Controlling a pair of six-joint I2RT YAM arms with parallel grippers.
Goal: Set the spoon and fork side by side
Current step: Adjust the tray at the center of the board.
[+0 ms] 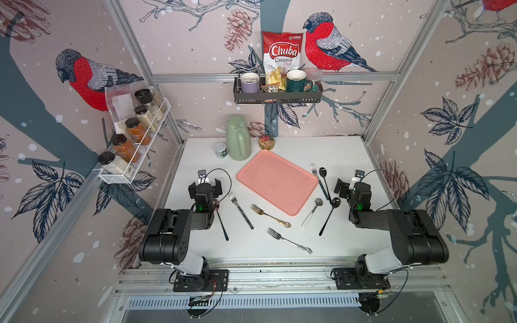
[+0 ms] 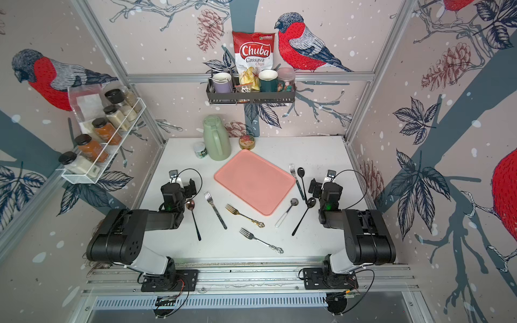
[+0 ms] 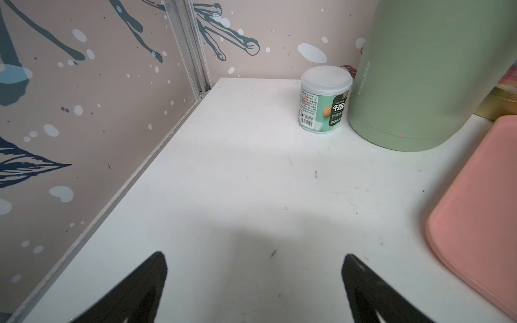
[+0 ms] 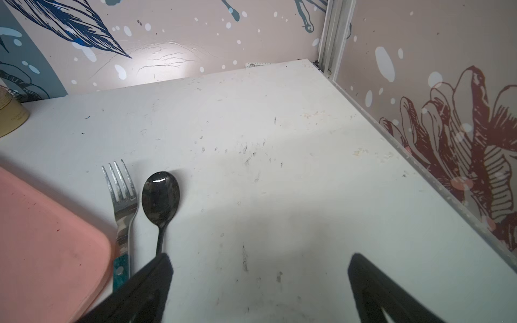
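Right wrist view gives the close look: fork [image 4: 121, 207] and black spoon [image 4: 160, 195] lie flat on the white table [image 4: 279, 181], just right of the pink tray [image 4: 42, 237]. They are just beside each other and about parallel. The fork's teal handle shows clearly here. Both top views show the same pair [image 1: 315, 174] [image 1: 324, 181]: long axes run near-far, tines and bowl point far, handles point near and lean slightly right. Top views alone show the other cutlery on the near side of the tray, e.g. gold fork [image 1: 270, 216] and white-handled spoon [image 1: 312, 212]. Left wrist view has only a small can [image 3: 324, 100], green jug [image 3: 419, 84] and a tray corner. Left gripper [image 3: 254, 257] is released, jaws spread over bare table. Right gripper [image 4: 260, 257] is released too, holding nothing; one finger hides the spoon's handle end, contact unclear.
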